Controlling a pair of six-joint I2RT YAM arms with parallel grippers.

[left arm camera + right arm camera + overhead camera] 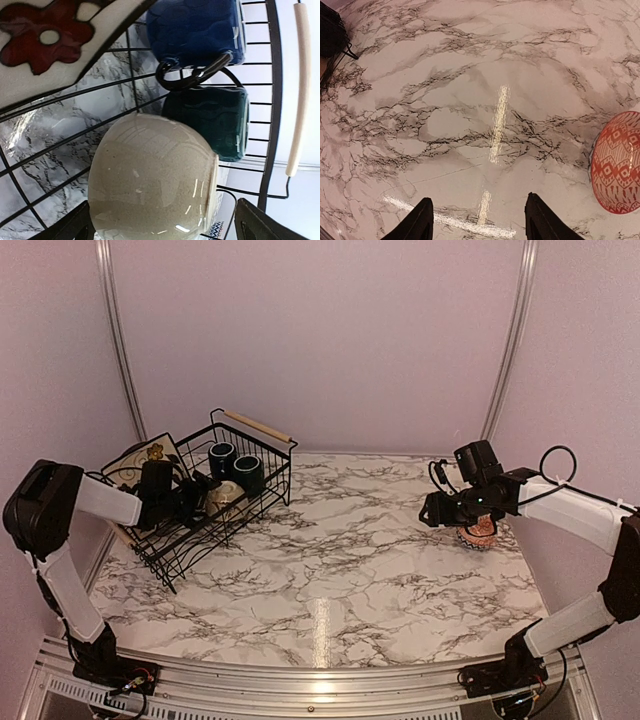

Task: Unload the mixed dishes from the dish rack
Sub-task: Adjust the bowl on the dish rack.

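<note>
The dish rack (pixel 262 488), a black wire basket with a wooden handle (pixel 258 425), stands at the table's far left. In it are a square cream plate (pixel 150 455) with a red flower (pixel 45 35), two dark mugs (pixel 222 457) (pixel 248 472) standing side by side (pixel 195 30) (pixel 210 120), and a plain cream bowl (pixel 225 497). My left gripper (pixel 200 495) reaches into the rack. It is open, and the cream bowl (pixel 150 180) sits between its fingers (pixel 260 222). My right gripper (pixel 435 510) hovers open over bare marble (pixel 480 210), holding nothing.
A red patterned bowl (pixel 478 532) rests upside down on the table below my right wrist, at the right edge of the right wrist view (pixel 620 165). A rack corner (pixel 330 30) shows at that view's top left. Pale walls enclose the marble table (pixel 330 560).
</note>
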